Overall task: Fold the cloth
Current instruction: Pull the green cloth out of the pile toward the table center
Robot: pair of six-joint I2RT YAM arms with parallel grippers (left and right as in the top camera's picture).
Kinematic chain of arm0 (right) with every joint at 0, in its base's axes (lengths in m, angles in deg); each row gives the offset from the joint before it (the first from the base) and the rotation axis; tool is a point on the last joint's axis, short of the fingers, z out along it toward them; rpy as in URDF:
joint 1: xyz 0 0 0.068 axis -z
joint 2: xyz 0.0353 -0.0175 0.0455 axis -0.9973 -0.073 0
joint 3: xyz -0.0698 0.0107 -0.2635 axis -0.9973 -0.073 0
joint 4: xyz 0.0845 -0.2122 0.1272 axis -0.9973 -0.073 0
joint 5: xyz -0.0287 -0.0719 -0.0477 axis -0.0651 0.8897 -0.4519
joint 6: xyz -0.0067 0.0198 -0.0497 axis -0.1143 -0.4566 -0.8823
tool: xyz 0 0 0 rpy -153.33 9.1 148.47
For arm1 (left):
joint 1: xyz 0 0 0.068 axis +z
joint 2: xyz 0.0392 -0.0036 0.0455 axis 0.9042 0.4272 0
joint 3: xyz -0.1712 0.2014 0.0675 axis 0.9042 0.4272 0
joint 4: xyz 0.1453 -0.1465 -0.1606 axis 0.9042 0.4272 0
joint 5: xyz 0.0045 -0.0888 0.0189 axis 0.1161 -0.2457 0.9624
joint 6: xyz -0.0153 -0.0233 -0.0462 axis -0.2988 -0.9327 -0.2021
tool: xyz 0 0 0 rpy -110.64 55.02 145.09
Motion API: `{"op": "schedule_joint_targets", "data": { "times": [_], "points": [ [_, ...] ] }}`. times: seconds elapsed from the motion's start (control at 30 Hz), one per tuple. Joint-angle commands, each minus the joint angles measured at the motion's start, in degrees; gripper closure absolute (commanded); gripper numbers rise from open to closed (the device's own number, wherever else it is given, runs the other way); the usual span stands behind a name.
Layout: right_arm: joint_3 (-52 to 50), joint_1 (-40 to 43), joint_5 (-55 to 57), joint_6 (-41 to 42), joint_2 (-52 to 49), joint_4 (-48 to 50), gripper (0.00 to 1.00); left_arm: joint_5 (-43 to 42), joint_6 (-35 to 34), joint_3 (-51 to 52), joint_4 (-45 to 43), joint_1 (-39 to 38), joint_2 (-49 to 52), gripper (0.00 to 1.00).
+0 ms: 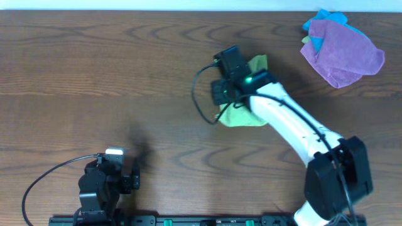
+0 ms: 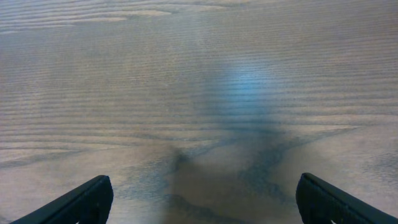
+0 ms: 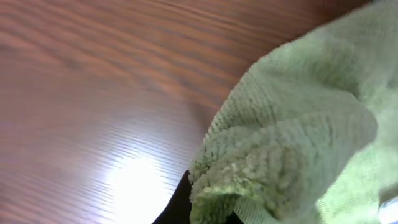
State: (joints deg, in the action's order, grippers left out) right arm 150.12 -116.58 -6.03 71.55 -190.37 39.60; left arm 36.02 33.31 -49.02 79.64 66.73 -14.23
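The green cloth lies near the table centre, partly covered by the right gripper and its looping black cable. In the right wrist view a bunched fold of the cloth is pinched at the gripper, with one dark finger showing beneath it. A purple-and-blue cloth pile sits well apart at the far right corner. The left gripper rests near the front left edge, fingers spread wide over bare wood.
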Motion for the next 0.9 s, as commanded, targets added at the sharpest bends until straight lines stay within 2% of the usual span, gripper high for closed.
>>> {"op": "schedule_joint_targets", "data": {
  "times": [0.0,0.3,0.5,0.77,0.87],
  "points": [
    [-0.37,-1.88,-0.39,-0.81,-3.89,1.36,0.99,0.39,0.81,1.09,0.44,-0.28,-0.37,0.05],
    [-0.35,-2.4,-0.52,-6.45,-12.63,10.82,0.99,0.42,0.81,1.09,0.44,-0.28,-0.39,0.05],
    [-0.33,-2.16,0.22,-12.13,-14.8,20.22,0.99,0.39,0.81,1.09,0.44,-0.28,-0.39,0.05],
    [-0.11,-2.14,2.25,-13.88,-17.49,30.62,0.99,0.39,0.81,1.09,0.44,-0.28,-0.39,0.05],
    [0.28,-2.14,2.34,-13.86,-19.45,33.92,0.89,0.39,0.81,1.09,0.44,-0.28,-0.39,0.05]
  ]
}}
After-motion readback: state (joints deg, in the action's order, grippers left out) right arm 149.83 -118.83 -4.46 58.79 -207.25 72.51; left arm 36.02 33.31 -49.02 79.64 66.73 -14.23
